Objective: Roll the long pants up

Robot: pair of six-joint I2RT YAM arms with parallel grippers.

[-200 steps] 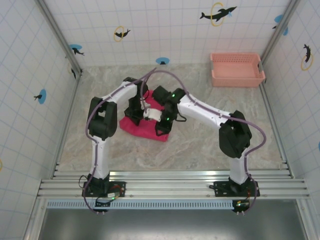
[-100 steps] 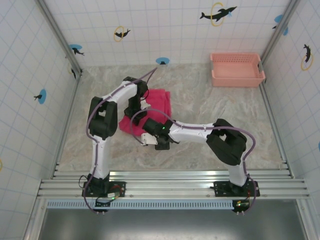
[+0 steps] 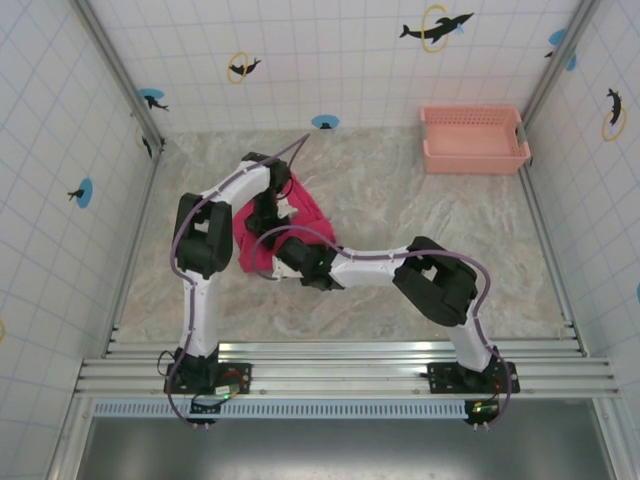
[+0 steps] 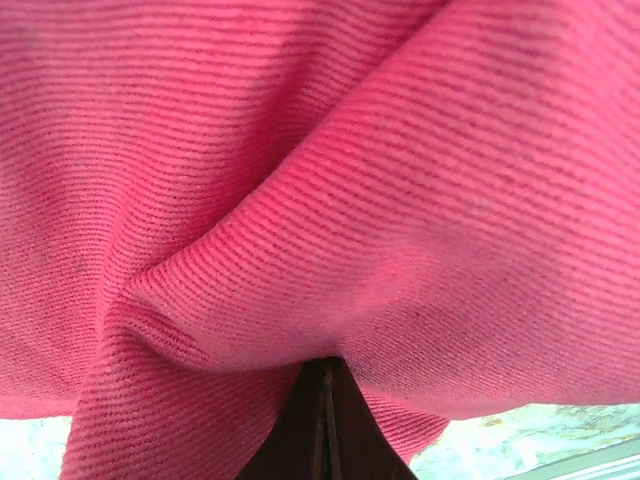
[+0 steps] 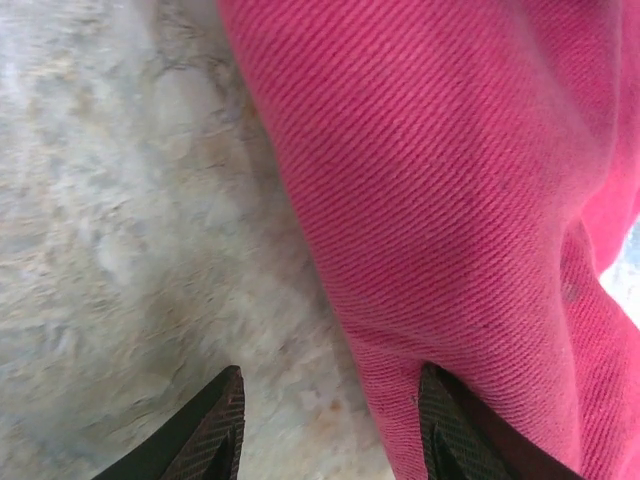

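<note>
Right tool (image 5: 330, 435): jaws apart low over the marbled worktop (image 3: 400, 220), right finger (image 5: 455, 435) touching the cloth edge. Long pants (image 3: 250, 252): bunched bundle left of centre, long axis near-left to far-right. Magenta-red, fine ribbed weave, deep soft folds; legs not separable. Much of it hidden under both wrists. Left tool (image 4: 322, 425): fingers pressed together, pinching a fold that drapes over their tips. Pale pink basket (image 3: 473, 140) far right, well apart.
</note>
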